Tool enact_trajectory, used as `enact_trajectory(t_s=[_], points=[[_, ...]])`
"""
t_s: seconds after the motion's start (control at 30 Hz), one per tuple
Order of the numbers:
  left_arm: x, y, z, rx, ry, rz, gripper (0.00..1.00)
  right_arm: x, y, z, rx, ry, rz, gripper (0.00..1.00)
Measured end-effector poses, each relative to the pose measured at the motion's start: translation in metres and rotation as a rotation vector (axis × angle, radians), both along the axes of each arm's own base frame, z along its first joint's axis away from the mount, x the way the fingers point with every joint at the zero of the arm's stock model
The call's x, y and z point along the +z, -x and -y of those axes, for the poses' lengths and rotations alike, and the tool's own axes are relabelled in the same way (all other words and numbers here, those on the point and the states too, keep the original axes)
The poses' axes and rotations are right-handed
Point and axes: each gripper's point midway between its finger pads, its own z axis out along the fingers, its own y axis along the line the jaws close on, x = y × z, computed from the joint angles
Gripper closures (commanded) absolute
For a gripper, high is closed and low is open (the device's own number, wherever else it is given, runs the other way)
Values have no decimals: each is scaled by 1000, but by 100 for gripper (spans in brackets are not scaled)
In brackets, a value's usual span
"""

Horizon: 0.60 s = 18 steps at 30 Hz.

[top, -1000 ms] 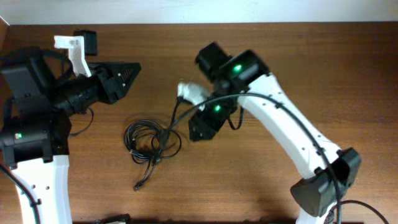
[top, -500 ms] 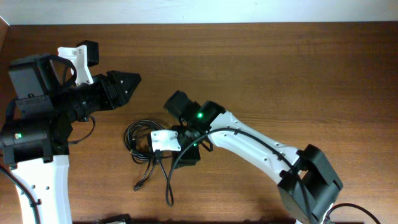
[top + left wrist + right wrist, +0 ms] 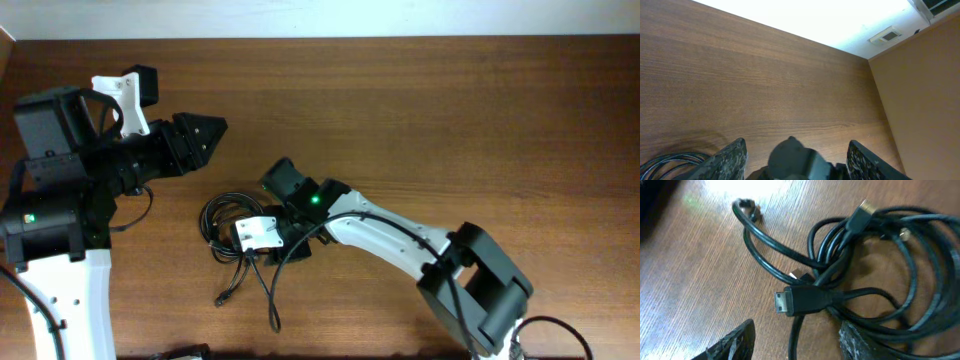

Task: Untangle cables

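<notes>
The cables (image 3: 840, 265) are seen tangled on the table (image 3: 480, 120) under the right gripper (image 3: 797, 337), which is held apart and empty; the left gripper (image 3: 799, 152) is likewise apart, well aside; light and limp, they are judged best taken near a plug (image 3: 805, 301)

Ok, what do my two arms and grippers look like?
Both have white links between black joint housings. The left arm carries a green light and a white bracket; the right arm has a green light too, with a thin black wire along its link. The left fingers and right fingers are dark, wedge-shaped and rough-textured.
</notes>
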Motion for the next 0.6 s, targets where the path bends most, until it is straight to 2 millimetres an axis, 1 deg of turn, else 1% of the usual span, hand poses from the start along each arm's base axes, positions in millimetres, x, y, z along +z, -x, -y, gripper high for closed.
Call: enact_trajectory(t_s=[0.03,0.1,0.27,0.33,0.4,0.47,0.5,0.57,0.6], points=[[0,0,-1,3,-3,-1,35,-6,2,-2,4,6,-6,96],[-1,-1,-1,7,-6,-1,35,-10,4,-6,6,3,-12,96],[-1,-1,-2,8,-7,-1,36,-8,1,-10,3,-15,1,96],[-1,-1,-2,9,-7,-2,35,-6,-5,-14,-6,-31,31,96],[-1,-1,-2,9,-8,-2,35,-3,-15,-13,-47,-18,49,96],[-1,-1,-2,11,-9,-2,35,17,-32,-16,-108,-32,94,96],[-1,-1,-2,11,-9,-2,35,44,-45,-14,-153,-67,140,96],[-1,-1,-2,10,-9,-2,35,83,-58,-8,-200,-122,204,96],[-1,-1,-2,11,-9,-3,34,113,-65,-2,-238,-163,244,96]])
